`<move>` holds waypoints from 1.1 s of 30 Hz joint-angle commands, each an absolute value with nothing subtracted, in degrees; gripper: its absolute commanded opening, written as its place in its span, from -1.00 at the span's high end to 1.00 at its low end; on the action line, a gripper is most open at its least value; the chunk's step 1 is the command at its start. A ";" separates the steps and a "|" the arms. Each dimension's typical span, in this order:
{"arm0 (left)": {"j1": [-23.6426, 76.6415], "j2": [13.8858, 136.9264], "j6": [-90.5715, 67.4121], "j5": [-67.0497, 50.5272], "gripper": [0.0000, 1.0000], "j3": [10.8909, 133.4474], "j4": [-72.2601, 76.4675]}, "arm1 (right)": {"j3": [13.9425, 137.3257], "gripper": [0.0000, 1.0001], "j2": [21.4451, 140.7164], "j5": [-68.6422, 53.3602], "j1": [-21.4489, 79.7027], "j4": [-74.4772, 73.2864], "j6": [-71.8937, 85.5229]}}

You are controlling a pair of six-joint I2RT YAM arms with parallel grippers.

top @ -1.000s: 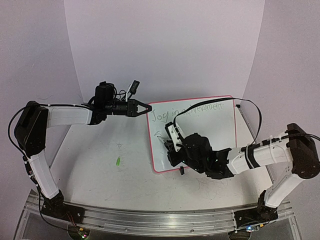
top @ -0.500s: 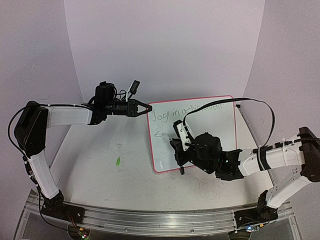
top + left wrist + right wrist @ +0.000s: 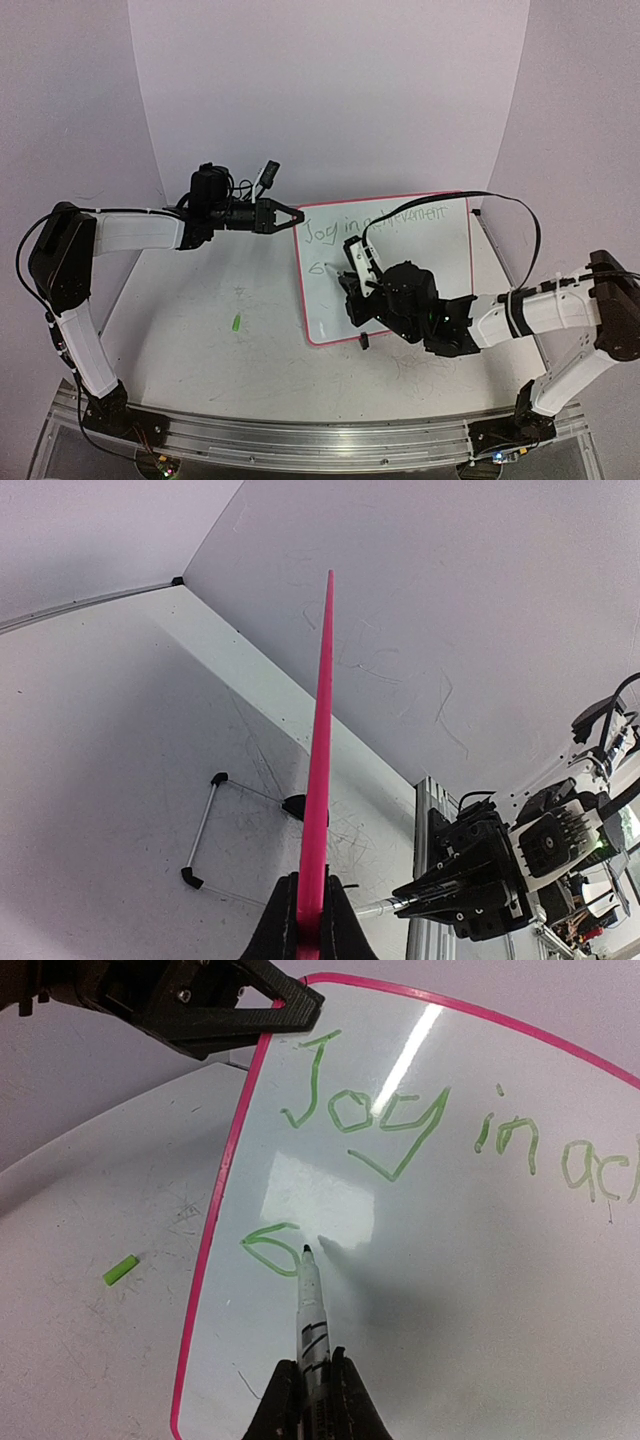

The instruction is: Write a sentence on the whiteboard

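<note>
The whiteboard (image 3: 440,265) stands tilted on the table, its pink rim seen edge-on in the left wrist view (image 3: 320,730). My left gripper (image 3: 297,216) (image 3: 311,920) is shut on the rim at the board's upper left corner. The sentence (image 3: 375,222) (image 3: 400,1120) is in green and reads "Joy in ach..." as far as it shows. Under it is a green loop (image 3: 272,1247) that starts a second line. My right gripper (image 3: 356,290) (image 3: 314,1385) is shut on a white marker (image 3: 312,1310). The marker's dark tip sits at the loop's right end.
A green marker cap (image 3: 236,323) (image 3: 120,1269) lies on the scribbled table left of the board. Black clip feet (image 3: 364,341) hold the board's near edge. A thin wire stand (image 3: 205,830) sits behind the board. An aluminium rail (image 3: 300,440) runs along the near edge.
My right arm has shifted back and forth over the board's left part with the marker, and the green stroke under "Joy" has grown into a loop. The left arm has not moved.
</note>
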State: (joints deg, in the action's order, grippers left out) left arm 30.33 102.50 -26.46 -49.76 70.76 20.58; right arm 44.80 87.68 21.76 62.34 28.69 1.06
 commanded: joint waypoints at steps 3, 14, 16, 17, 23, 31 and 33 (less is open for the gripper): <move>30.32 100.99 -26.63 -49.76 1.00 70.75 22.50 | 47.79 1.00 89.15 22.75 61.22 30.53 0.47; 30.32 101.07 -26.63 -49.79 1.00 70.75 22.50 | 46.07 1.00 88.90 22.39 61.24 28.59 1.41; 30.32 100.97 -26.63 -49.74 1.00 70.76 22.50 | 45.78 1.00 88.89 21.82 61.24 28.01 1.90; 30.32 100.90 -26.63 -49.71 1.00 70.75 22.50 | 45.59 1.00 88.86 21.58 61.26 27.70 2.14; 30.32 100.84 -26.60 -49.74 1.00 70.72 22.50 | 44.21 1.00 88.12 21.23 61.69 26.85 3.43; 30.32 100.90 -26.63 -49.66 1.00 70.67 22.50 | 45.58 1.00 88.83 21.63 61.74 26.78 2.69; 30.32 100.97 -26.63 -49.66 1.00 70.75 22.50 | 45.92 1.00 88.94 22.19 61.75 26.86 2.78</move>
